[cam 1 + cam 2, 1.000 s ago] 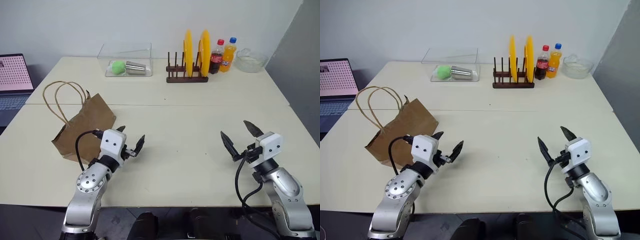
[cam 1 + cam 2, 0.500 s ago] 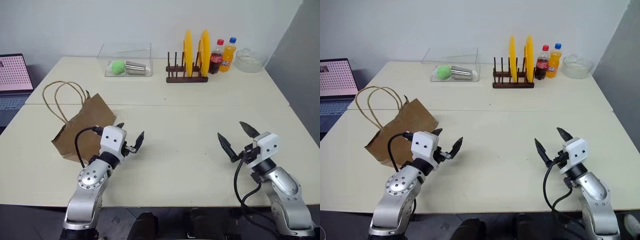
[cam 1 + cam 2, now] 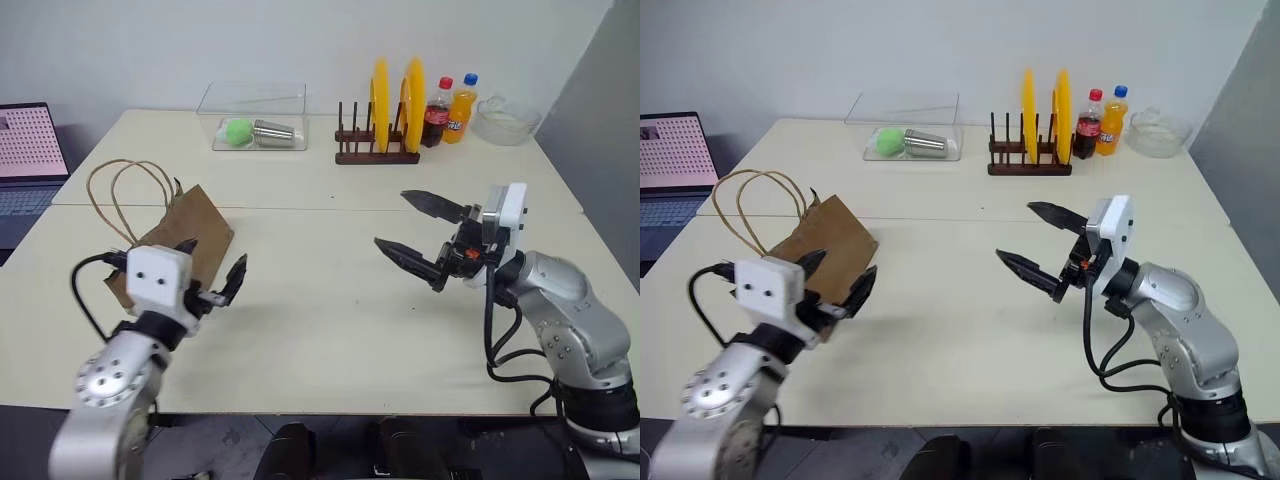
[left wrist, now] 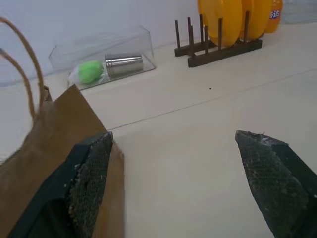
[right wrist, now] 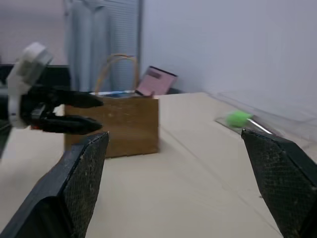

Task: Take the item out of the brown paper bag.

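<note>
The pale surface [image 3: 330,300] carried the brown paper bag [image 3: 180,245] at nine o'clock, handles toward eleven. The right gripper [image 3: 420,235] at three and the left gripper [image 3: 212,275], just beside the bag, held their jaws wide, empty. The item was possibly inside, unseen.

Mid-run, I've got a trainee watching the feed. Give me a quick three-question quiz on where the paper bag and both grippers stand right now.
1. True or false: the left gripper is shut on the brown paper bag.
2. Which gripper points across the table toward the bag: A left, B right?
3. What stands in the wooden rack?

Key: 1 false, it is open beside the bag, holding nothing. 2 B. 3 Two yellow plates.
</note>
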Robot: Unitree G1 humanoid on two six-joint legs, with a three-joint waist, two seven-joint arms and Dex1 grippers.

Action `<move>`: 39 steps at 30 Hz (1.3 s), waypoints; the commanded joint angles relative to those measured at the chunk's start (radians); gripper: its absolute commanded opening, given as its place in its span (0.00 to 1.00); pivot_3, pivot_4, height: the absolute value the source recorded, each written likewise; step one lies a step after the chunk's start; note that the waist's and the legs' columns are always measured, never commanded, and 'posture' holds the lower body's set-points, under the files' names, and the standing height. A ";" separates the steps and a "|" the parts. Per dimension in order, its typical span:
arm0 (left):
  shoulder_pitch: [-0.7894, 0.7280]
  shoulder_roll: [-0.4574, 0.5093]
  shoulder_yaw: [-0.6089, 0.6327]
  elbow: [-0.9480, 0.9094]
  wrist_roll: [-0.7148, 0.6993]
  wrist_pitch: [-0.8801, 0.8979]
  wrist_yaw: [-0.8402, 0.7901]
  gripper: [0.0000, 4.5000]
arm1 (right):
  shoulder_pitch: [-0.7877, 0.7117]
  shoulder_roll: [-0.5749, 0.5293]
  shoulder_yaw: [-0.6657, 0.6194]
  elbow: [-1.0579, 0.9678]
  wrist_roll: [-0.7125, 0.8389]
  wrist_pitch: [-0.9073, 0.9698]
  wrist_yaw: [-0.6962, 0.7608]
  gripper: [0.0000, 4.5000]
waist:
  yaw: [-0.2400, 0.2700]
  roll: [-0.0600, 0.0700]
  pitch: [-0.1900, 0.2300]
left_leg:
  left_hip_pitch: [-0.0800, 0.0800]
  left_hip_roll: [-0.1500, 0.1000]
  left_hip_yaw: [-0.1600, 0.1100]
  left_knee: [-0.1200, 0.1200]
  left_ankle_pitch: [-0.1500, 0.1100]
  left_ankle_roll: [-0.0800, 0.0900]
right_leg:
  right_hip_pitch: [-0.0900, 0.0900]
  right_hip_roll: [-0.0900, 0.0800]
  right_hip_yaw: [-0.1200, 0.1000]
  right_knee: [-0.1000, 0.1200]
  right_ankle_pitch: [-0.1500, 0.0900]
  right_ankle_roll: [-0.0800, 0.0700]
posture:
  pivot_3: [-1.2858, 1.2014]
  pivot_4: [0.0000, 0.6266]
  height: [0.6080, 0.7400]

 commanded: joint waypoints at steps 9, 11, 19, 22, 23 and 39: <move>-0.071 0.477 0.387 0.302 -0.365 0.385 -0.229 0.92 | -0.119 -0.014 0.050 0.087 0.009 0.021 0.143 1.00 | -0.006 0.004 0.005 | -0.001 0.000 -0.001 -0.001 0.000 0.000 | -0.001 0.000 -0.001 -0.001 -0.001 -0.001 | 0.52 0.24 1.00; -0.089 0.500 0.377 0.351 -0.377 0.412 -0.240 0.92 | -0.120 -0.020 0.047 0.074 0.009 0.028 0.146 1.00 | -0.004 0.003 0.005 | -0.002 0.000 -0.001 -0.001 0.000 0.000 | -0.001 0.000 -0.001 -0.003 -0.001 -0.001 | 0.52 0.24 1.00; -0.252 0.614 0.183 0.595 -0.319 0.402 -0.293 0.92 | -0.113 -0.056 0.025 -0.004 0.044 0.082 0.141 1.00 | -0.001 0.004 0.006 | -0.003 0.000 -0.002 -0.001 0.000 -0.001 | -0.001 -0.001 -0.002 -0.004 0.000 -0.001 | 0.52 0.24 1.00; -0.311 0.640 0.119 0.660 -0.297 0.396 -0.320 0.92 | -0.119 -0.075 0.028 -0.024 0.062 0.101 0.154 1.00 | -0.002 0.004 0.006 | -0.003 0.000 -0.002 -0.001 0.000 -0.001 | -0.002 -0.001 -0.002 -0.004 0.000 -0.001 | 0.52 0.24 1.00; -0.327 0.650 0.094 0.679 -0.288 0.392 -0.332 0.92 | -0.122 -0.084 0.032 -0.031 0.070 0.109 0.166 1.00 | -0.002 0.004 0.006 | -0.004 0.000 -0.002 -0.002 -0.001 -0.001 | -0.003 -0.001 -0.001 -0.004 0.000 -0.001 | 0.52 0.24 1.00; -0.482 0.671 -0.074 0.815 -0.189 0.375 -0.419 0.36 | -0.152 -0.133 0.050 -0.044 0.080 0.121 0.257 1.00 | -0.002 0.004 0.006 | -0.006 0.000 -0.001 -0.002 -0.001 -0.001 | -0.005 -0.001 -0.001 -0.004 0.000 -0.001 | 0.52 0.24 1.00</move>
